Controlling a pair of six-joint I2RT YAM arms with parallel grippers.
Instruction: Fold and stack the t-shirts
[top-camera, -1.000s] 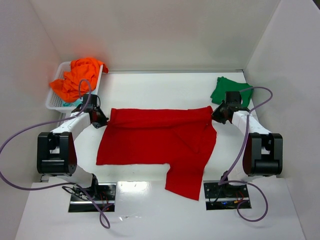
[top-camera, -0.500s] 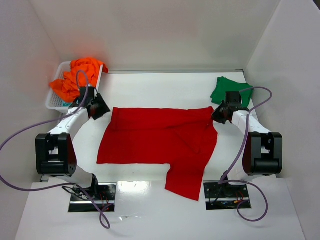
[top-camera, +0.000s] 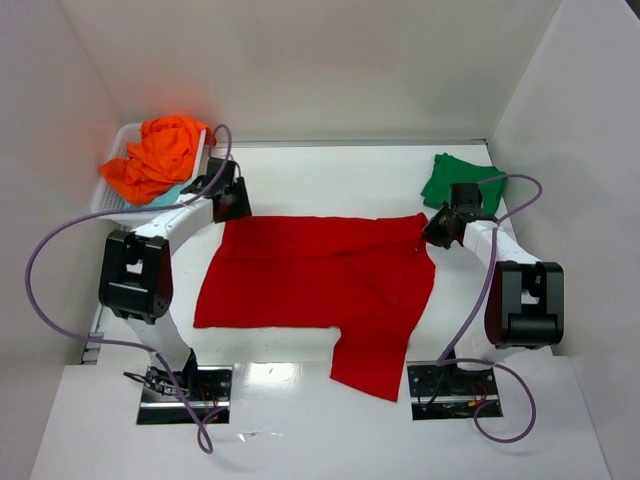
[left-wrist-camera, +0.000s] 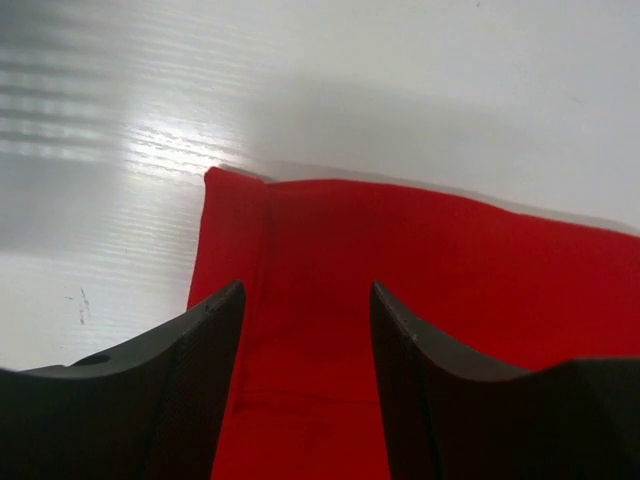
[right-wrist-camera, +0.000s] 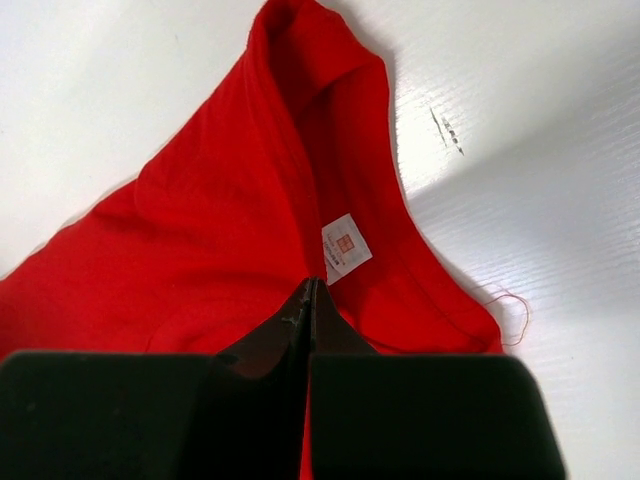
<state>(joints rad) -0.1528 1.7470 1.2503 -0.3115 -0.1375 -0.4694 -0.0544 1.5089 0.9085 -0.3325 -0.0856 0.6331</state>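
The large red t-shirt lies spread flat in the middle of the table, one part hanging toward the near edge. My left gripper hovers open over its far left corner, and red cloth shows between the fingers with nothing gripped. My right gripper is shut at the shirt's far right corner, by the collar and its white label, with the cloth drawn up to the tips. A folded dark green t-shirt lies at the far right. The orange t-shirt is heaped in the basket, with a strip of pale teal beneath it.
The white lattice basket stands in the far left corner against the wall. White walls close in the table on the left, back and right. Purple cables loop from both arms down to the bases at the near edge.
My left gripper has opened and let go of the red shirt's left corner, then swung toward the far side and to the right. The right gripper and the shirt have stayed put.
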